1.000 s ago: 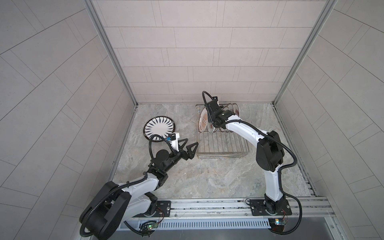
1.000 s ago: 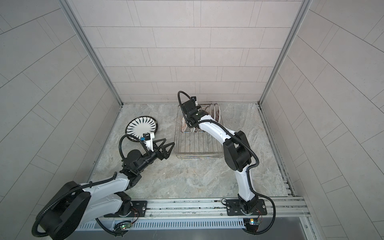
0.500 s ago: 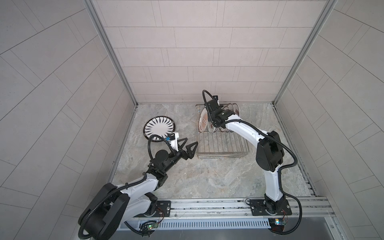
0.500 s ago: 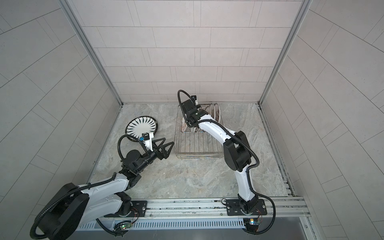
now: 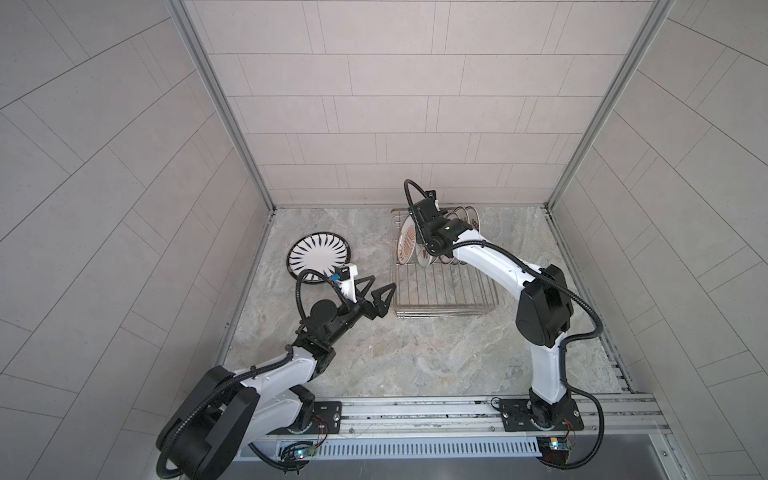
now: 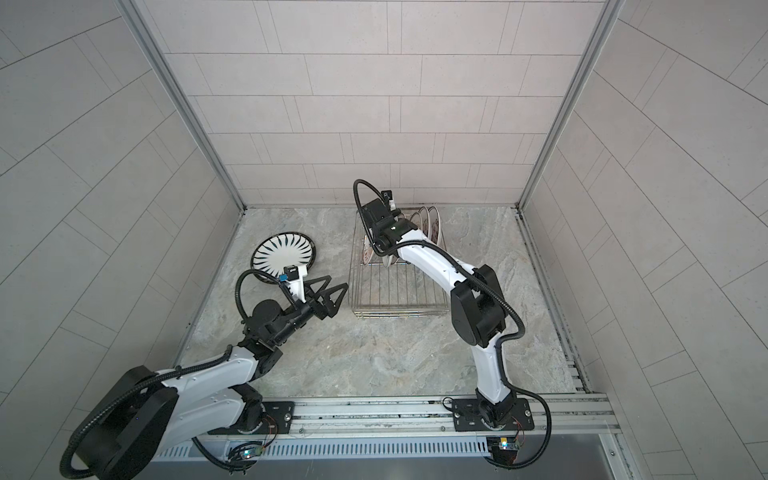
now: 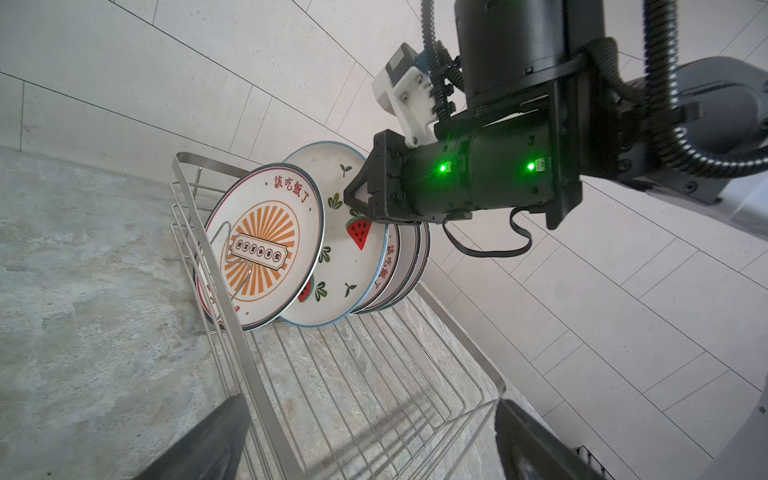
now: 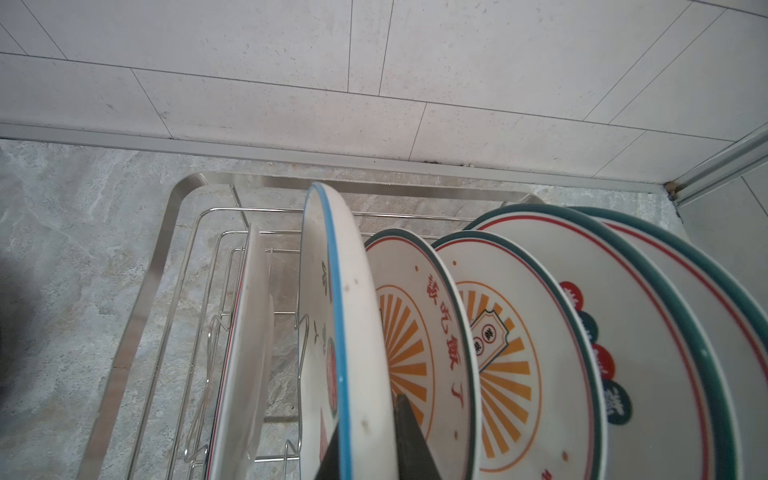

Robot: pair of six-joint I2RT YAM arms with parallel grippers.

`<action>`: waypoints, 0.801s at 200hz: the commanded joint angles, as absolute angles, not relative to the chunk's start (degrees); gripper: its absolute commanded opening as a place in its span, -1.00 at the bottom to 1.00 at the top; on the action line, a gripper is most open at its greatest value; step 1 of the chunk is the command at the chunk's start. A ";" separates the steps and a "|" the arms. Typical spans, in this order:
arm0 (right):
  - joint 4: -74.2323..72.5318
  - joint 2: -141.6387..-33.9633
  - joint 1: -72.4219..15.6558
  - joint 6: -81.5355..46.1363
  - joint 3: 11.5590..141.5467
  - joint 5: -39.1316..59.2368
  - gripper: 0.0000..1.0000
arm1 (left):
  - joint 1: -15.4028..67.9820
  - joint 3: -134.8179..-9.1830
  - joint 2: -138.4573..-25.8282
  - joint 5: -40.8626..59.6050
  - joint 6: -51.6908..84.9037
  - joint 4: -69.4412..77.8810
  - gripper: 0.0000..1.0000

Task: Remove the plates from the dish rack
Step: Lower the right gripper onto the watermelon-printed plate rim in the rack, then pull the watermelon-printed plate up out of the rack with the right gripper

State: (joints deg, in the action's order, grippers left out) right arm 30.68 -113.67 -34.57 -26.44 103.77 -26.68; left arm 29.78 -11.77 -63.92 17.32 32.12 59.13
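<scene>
In dish rack (image 5: 444, 291), right claw (image 8: 368, 440) clenched on watermelon plate (image 7: 349, 266) rim; left claw (image 5: 382, 282) released, beside rack.

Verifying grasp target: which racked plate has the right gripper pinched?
The watermelon-print plate, the only blue-rimmed one: the right gripper clamps its rim. Sunburst plates beside it have green rims.

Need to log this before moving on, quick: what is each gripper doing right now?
Left gripper: jaws open, holding nothing.
Right gripper: jaws shut on the watermelon plate, at its rim.
</scene>
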 commanded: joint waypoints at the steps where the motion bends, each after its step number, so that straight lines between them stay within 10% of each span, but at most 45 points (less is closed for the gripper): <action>1: 28.85 -107.12 -34.98 -25.11 104.09 -29.88 -0.75 | 30.06 -11.56 -63.37 17.29 32.28 59.85 0.96; 160: 26.49 -94.00 -33.85 -24.71 95.76 -23.18 -0.79 | 30.11 -11.74 -64.55 17.93 33.18 61.14 0.96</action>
